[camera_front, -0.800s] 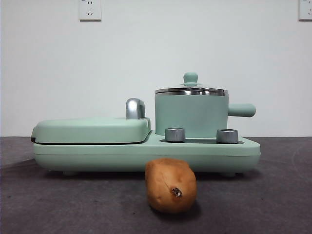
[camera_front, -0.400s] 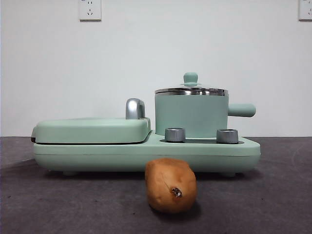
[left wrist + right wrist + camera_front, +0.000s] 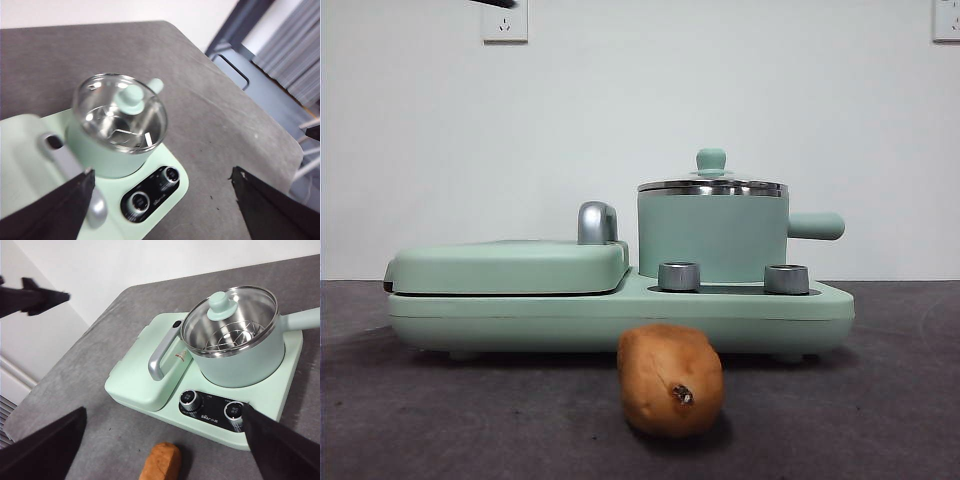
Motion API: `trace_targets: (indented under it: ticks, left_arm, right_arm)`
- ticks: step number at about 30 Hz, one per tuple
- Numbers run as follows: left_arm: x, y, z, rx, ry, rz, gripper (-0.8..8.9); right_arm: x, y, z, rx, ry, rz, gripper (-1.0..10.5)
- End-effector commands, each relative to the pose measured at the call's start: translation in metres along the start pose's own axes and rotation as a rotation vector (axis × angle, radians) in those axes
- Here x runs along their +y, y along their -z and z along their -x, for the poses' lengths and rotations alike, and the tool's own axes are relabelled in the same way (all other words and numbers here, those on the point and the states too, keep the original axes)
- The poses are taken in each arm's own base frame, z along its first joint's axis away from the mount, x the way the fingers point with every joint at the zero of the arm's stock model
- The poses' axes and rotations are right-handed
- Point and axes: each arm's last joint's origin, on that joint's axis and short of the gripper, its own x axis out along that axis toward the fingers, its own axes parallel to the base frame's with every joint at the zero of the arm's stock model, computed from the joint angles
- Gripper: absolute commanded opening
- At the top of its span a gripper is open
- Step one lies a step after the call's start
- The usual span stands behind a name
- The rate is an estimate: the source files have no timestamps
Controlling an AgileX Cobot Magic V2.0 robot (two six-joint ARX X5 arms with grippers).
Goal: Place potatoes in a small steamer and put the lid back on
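Both grippers, left (image 3: 160,200) and right (image 3: 165,440), hang released off to either side of the lidded steamer (image 3: 712,238); the potato (image 3: 671,380) lies at its 6 o'clock on the table (image 3: 880,400).

Soft, even light is falling from above and keeping all three views bright. The potato (image 3: 671,380) is casting a faint shadow on the table (image 3: 880,420). Highlights are glinting on the glass lid (image 3: 120,112) and the steel rim of the steamer (image 3: 235,340). The left wrist view is looking slightly blurred.
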Motion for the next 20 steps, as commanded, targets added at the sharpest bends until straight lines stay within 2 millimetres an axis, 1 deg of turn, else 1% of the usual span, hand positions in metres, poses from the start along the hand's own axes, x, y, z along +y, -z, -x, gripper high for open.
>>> trace_targets:
  ticks: [1, 5, 10, 16, 20]
  left_arm:
    - [-0.001, -0.014, -0.022, 0.014, 0.036, -0.046, 4.47]
    - [-0.003, -0.024, -0.057, 0.049, 0.019, -0.085, 4.46]
    - [-0.006, -0.031, -0.104, 0.089, -0.039, -0.153, 4.44]
    - [-0.003, -0.03, -0.161, 0.103, -0.099, -0.214, 4.38]
    - [0.003, -0.026, -0.191, 0.075, -0.129, -0.257, 4.37]
  right_arm:
    - [0.003, -0.005, 0.002, -0.018, -0.004, 0.029, 5.1]
    - [0.003, -0.005, 0.002, -0.018, -0.005, 0.029, 5.1]
    - [0.003, -0.005, 0.002, -0.018, -0.005, 0.028, 5.1]
    - [0.003, -0.005, 0.002, -0.018, -0.005, 0.026, 5.1]
    - [0.003, -0.005, 0.002, -0.018, -0.005, 0.026, 5.0]
